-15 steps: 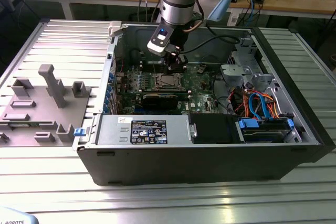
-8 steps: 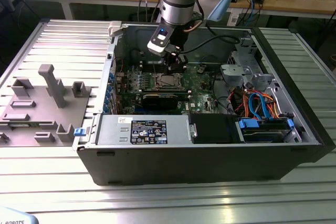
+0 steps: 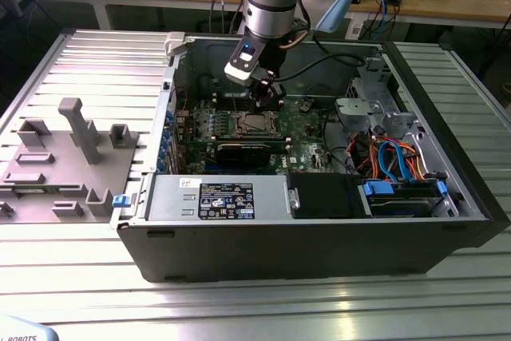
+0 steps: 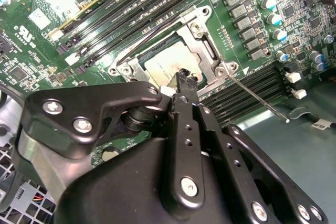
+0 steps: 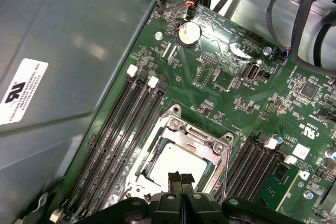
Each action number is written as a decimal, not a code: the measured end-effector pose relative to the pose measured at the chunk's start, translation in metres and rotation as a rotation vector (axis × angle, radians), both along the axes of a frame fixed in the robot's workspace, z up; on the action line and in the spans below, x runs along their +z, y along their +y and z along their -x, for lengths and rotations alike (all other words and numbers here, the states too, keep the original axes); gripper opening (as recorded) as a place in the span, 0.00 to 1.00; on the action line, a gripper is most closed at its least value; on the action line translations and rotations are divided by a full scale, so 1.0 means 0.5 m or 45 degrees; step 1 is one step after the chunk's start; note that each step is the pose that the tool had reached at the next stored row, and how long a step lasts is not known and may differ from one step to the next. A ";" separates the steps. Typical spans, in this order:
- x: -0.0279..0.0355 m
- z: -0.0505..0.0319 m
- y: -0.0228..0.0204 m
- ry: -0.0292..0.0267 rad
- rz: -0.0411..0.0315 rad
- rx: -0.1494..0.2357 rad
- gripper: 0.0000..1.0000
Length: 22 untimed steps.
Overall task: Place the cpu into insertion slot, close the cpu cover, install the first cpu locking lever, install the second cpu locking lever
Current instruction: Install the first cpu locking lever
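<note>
So the claw [image 4: 184, 74] is clenched tight, fingertips pressed together with nothing in them, hanging right over the cpu [image 4: 165, 67]. The cpu sits in the slot [image 3: 254, 123] on the green board [image 5: 220, 77], and the cover [image 4: 203, 40] lies flat around it. One thin lever [image 4: 257, 97] sticks out sideways across the RAM banks [image 4: 262, 80], away from the cover

Bright even room light, soft glare on case wall [image 5: 79, 24], motherboard [image 3: 307, 121] shaded
</note>
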State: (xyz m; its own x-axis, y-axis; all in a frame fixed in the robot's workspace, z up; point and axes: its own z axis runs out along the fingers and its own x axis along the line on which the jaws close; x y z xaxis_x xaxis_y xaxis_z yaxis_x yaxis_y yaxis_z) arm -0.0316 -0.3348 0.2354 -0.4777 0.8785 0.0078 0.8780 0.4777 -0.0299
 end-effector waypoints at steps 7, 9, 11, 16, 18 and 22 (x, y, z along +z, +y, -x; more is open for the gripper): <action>0.000 0.000 0.0000 0.0000 0.0000 0.007 0.11; 0.000 0.000 0.0000 -0.0001 0.0000 0.010 0.11; 0.000 0.000 0.0000 -0.0001 0.0000 0.013 0.11; 0.000 0.000 0.0000 0.0000 0.0001 0.018 0.11; 0.000 0.000 0.0000 -0.0001 -0.0001 0.021 0.11; 0.000 0.000 0.0000 -0.0001 0.0000 0.027 0.11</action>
State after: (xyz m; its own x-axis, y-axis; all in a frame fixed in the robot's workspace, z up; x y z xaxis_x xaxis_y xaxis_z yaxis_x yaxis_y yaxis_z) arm -0.0315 -0.3348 0.2354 -0.4965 0.8680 0.0077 0.8675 0.4965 -0.0299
